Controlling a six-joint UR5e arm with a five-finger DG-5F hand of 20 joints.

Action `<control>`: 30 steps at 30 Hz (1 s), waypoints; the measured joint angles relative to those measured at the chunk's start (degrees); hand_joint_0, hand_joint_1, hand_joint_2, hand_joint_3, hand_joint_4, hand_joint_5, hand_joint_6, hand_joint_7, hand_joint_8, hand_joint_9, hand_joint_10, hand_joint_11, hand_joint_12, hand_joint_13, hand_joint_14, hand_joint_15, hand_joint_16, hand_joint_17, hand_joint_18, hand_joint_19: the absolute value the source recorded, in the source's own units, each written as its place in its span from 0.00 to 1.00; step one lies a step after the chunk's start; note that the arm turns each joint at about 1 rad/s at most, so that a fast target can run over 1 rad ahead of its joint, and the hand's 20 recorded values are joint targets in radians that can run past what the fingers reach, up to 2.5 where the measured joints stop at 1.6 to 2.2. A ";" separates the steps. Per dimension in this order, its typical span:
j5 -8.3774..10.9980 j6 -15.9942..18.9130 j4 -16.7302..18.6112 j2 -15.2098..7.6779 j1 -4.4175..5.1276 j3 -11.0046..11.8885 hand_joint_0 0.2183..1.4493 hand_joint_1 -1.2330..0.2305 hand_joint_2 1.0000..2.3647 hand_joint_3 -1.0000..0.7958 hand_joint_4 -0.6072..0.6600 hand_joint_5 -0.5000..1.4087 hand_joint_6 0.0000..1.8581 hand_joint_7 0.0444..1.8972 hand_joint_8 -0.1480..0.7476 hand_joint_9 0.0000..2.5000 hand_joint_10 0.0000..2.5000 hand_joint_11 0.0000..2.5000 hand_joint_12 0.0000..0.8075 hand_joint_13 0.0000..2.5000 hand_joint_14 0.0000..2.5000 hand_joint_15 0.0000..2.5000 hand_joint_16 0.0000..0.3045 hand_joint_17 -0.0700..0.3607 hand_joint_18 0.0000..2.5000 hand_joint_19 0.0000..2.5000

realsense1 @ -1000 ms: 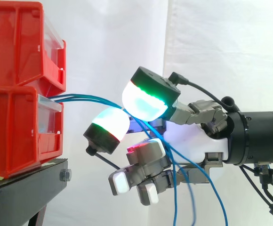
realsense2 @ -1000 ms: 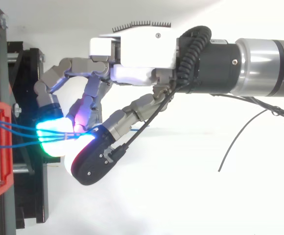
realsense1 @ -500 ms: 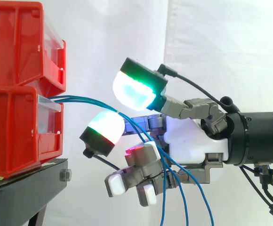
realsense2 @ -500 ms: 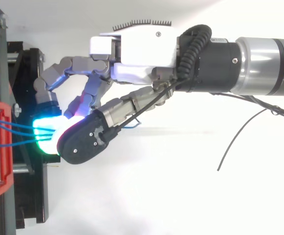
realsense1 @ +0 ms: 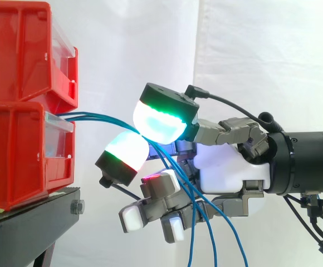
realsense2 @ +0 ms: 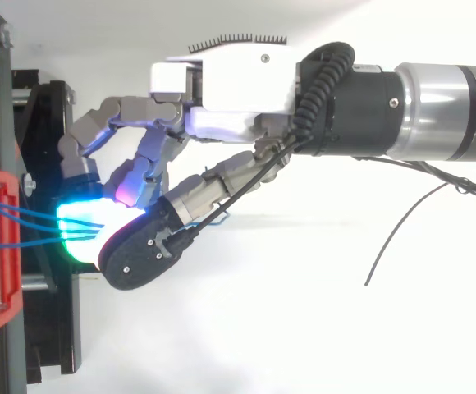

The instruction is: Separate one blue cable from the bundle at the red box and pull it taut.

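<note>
The hand [realsense1: 228,167] curls two glowing pads [realsense1: 160,119] together around the blue cables [realsense1: 94,114], just right of the red box [realsense1: 16,150]. Several strands seem caught between them, so pulling may drag the whole bundle rather than one cable.

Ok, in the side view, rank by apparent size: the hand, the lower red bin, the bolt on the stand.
1. hand
2. lower red bin, cut off at the picture's edge, so unsure against the hand
3. bolt, plainly smallest
</note>
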 measured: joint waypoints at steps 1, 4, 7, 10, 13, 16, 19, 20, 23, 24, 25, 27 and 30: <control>0.04 0.00 -0.01 0.00 0.02 0.06 0.45 0.30 0.00 0.28 0.57 0.15 0.48 0.54 0.52 0.41 0.01 0.46 0.43 0.35 0.01 0.25 0.15 0.40 0.36 0.31; 0.02 0.00 -0.03 0.00 0.09 0.14 0.32 0.33 0.00 0.28 0.59 0.14 0.48 0.53 0.52 0.42 0.01 0.47 0.44 0.36 0.01 0.26 0.15 0.40 0.37 0.32; 0.02 0.00 -0.03 0.00 0.10 0.15 0.26 0.37 0.00 0.28 0.62 0.14 0.48 0.50 0.54 0.41 0.01 0.46 0.46 0.37 0.01 0.26 0.16 0.42 0.38 0.32; 0.12 0.00 -0.08 0.00 0.12 0.16 0.26 0.39 0.00 0.28 0.63 0.14 0.48 0.49 0.54 0.41 0.01 0.46 0.47 0.38 0.01 0.26 0.16 0.42 0.39 0.32; 0.06 0.00 -0.33 0.00 0.06 0.19 0.27 0.39 0.00 0.28 0.62 0.14 0.48 0.49 0.54 0.42 0.01 0.48 0.46 0.38 0.01 0.26 0.16 0.42 0.39 0.32; -0.04 0.00 -0.60 0.01 -0.01 0.27 0.28 0.41 0.00 0.28 0.62 0.14 0.48 0.48 0.53 0.42 0.01 0.48 0.46 0.38 0.01 0.26 0.16 0.42 0.39 0.32; 0.07 0.00 -0.70 0.00 0.07 0.32 0.31 0.47 0.00 0.28 0.60 0.14 0.48 0.48 0.53 0.43 0.01 0.49 0.46 0.39 0.01 0.27 0.16 0.41 0.39 0.33; 0.12 0.00 -0.71 0.00 0.12 0.32 0.32 0.49 0.00 0.28 0.60 0.14 0.47 0.49 0.53 0.44 0.01 0.50 0.46 0.39 0.01 0.27 0.15 0.41 0.39 0.33; 0.18 0.00 -0.73 0.00 0.22 0.33 0.32 0.51 0.00 0.28 0.59 0.15 0.47 0.49 0.52 0.45 0.01 0.50 0.47 0.40 0.01 0.27 0.16 0.41 0.40 0.34; 0.19 0.00 -0.73 0.00 0.25 0.33 0.31 0.51 0.00 0.28 0.59 0.15 0.47 0.49 0.53 0.45 0.01 0.50 0.47 0.39 0.01 0.28 0.16 0.41 0.40 0.34; 0.19 0.00 -0.73 0.00 0.27 0.34 0.31 0.51 0.00 0.28 0.59 0.15 0.47 0.49 0.53 0.45 0.01 0.50 0.47 0.40 0.01 0.27 0.16 0.41 0.40 0.34; 0.20 0.00 -0.74 0.00 0.33 0.36 0.32 0.48 0.00 0.28 0.59 0.15 0.47 0.50 0.52 0.45 0.01 0.50 0.47 0.40 0.01 0.27 0.15 0.41 0.40 0.34; 0.21 0.00 -0.74 0.01 0.38 0.36 0.35 0.45 0.00 0.28 0.58 0.15 0.47 0.51 0.53 0.46 0.01 0.50 0.47 0.40 0.01 0.27 0.15 0.41 0.40 0.33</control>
